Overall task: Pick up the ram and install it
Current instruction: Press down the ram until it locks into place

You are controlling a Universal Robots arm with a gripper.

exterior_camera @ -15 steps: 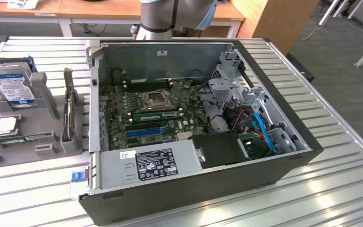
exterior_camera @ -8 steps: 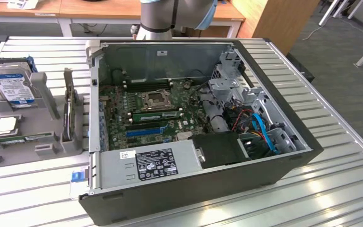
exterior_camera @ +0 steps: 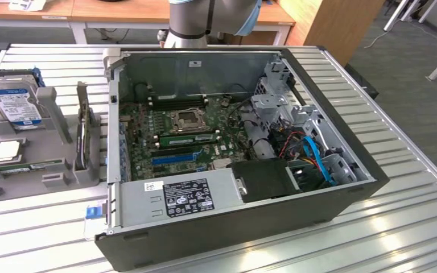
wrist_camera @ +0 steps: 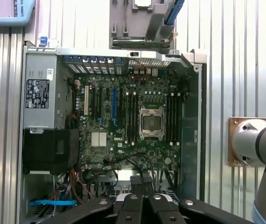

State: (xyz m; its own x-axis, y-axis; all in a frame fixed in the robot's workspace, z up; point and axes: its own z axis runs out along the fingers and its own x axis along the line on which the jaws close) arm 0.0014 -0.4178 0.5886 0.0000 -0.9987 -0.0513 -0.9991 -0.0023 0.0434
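Observation:
The ram (exterior_camera: 27,167) is a thin green stick lying flat in the grey holder (exterior_camera: 52,181) at the exterior view's left, beside the open computer case (exterior_camera: 332,199). Inside the case lies the motherboard (wrist_camera: 123,154), with black memory slots (wrist_camera: 129,116) on both sides of the silver processor socket (wrist_camera: 151,122). A green strip (exterior_camera: 188,138) runs along one slot next to the socket. My gripper (wrist_camera: 142,201) hangs high above the case's drive end, its black fingers (wrist_camera: 132,205) pressed together with nothing between them. It is far from the ram.
The grey holder also carries a hard drive (exterior_camera: 12,102), a square silver processor chip (exterior_camera: 4,150) and an upright dark card (exterior_camera: 86,133). The power supply (exterior_camera: 177,196), a black shroud (exterior_camera: 268,177) and blue cables (exterior_camera: 317,162) fill the case's near end. The arm's base (exterior_camera: 203,23) stands behind the case.

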